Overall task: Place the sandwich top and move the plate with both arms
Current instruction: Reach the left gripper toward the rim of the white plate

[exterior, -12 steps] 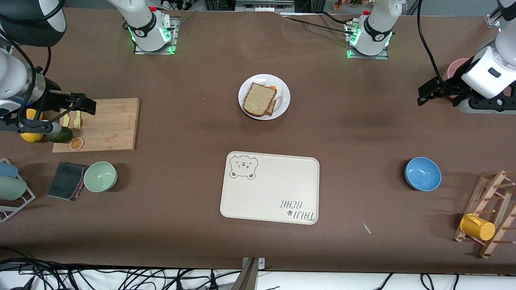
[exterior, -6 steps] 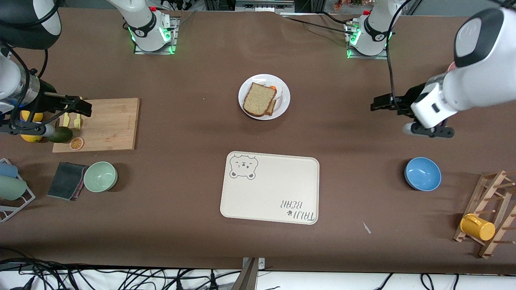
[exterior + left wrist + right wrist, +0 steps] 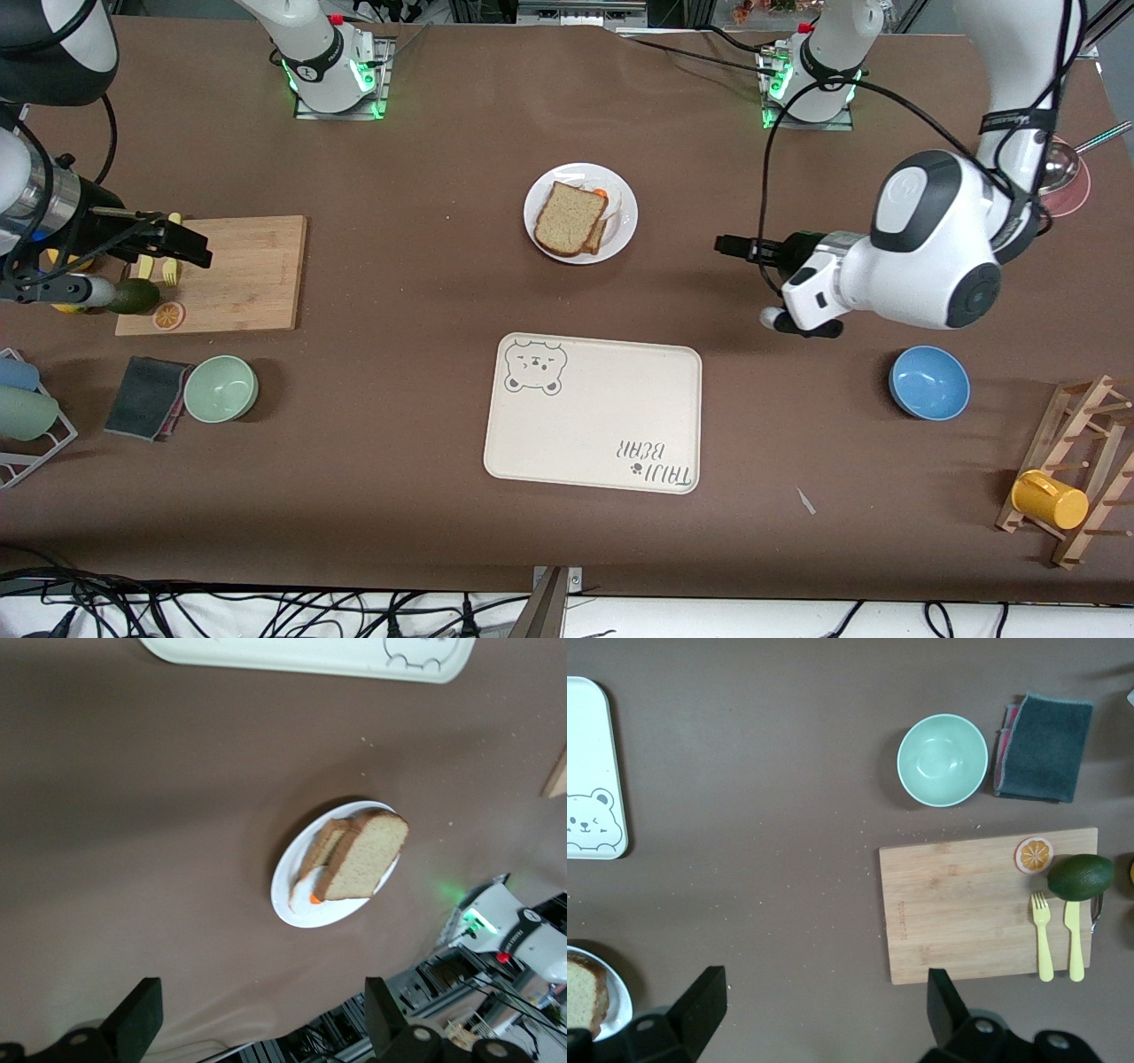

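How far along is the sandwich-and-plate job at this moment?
Done: the sandwich top already lies on the stack on the plate. In hand: nothing is gripped; the left gripper, jaws open, is over bare table beside the plate, and the right gripper is over the cutting board. Left: moving the plate.

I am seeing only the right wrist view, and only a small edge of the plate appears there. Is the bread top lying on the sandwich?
Observer: Yes. The sandwich top lies on the plate, over a second slice that sticks out beneath it.
Operator: And the left tool, is it near the plate?
Observer: The left tool is open and empty. It is over bare table beside the plate, toward the left arm's end, and does not touch the plate.
Operator: What is my right tool over?
Observer: The right tool is open, and it is over the cutting board.
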Controlling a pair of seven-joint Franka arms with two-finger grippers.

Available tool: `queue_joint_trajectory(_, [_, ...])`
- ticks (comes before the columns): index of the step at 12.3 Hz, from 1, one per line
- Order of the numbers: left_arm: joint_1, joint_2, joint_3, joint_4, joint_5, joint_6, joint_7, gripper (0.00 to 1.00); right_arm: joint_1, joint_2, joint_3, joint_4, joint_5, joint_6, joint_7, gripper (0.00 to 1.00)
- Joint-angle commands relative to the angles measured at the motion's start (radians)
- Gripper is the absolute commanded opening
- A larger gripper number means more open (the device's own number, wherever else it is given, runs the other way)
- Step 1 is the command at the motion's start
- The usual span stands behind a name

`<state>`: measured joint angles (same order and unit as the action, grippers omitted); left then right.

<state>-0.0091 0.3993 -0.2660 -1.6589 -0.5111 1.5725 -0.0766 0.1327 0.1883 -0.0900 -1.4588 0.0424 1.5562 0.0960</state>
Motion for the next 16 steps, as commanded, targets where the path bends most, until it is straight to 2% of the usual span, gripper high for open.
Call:
queue_joint_trajectory(1, [0.008, 0.055, -0.006, -0.002, -0.067, 0.003, 0.142, 1.00, 0.001, -0.029, -0.023, -0.025, 0.027, 0.010, -0.055, 1.00])
queue_joint_trajectory(3, [0.009, 0.082, -0.006, -0.051, -0.102, 0.044, 0.257, 1.00, 0.001, -0.029, -0.025, -0.025, 0.027, 0.012, -0.055, 1.00])
queue_joint_trajectory(5, [0.008, 0.072, -0.007, -0.207, -0.243, 0.182, 0.407, 1.00, 0.004, -0.026, -0.022, -0.026, 0.025, 0.021, -0.050, 1.00])
queue_joint_trajectory(6, [0.008, 0.059, -0.031, -0.285, -0.291, 0.263, 0.491, 1.00, 0.004, -0.026, -0.022, -0.037, 0.024, 0.034, -0.050, 1.00])
queue_joint_trajectory(8, [0.008, 0.044, -0.082, -0.376, -0.326, 0.393, 0.531, 1.00, 0.005, -0.029, -0.017, -0.055, 0.024, 0.053, -0.050, 1.00])
queue_joint_trajectory(10, [0.011, 0.035, -0.165, -0.467, -0.413, 0.559, 0.566, 1.00, 0.007, -0.030, -0.016, -0.055, 0.016, 0.051, -0.050, 1.00])
queue_joint_trajectory(12, [0.008, 0.039, -0.183, -0.524, -0.481, 0.635, 0.688, 0.98, 0.011, -0.030, -0.016, -0.054, 0.016, 0.053, -0.048, 1.00])
queue_joint_trajectory(14, [0.004, 0.050, -0.183, -0.562, -0.535, 0.681, 0.823, 0.91, 0.011, -0.030, -0.020, -0.054, 0.016, 0.051, -0.056, 1.00])
queue_joint_trajectory(16, [0.001, 0.105, -0.183, -0.570, -0.611, 0.685, 0.979, 0.81, 0.011, -0.030, -0.020, -0.055, 0.017, 0.053, -0.045, 1.00])
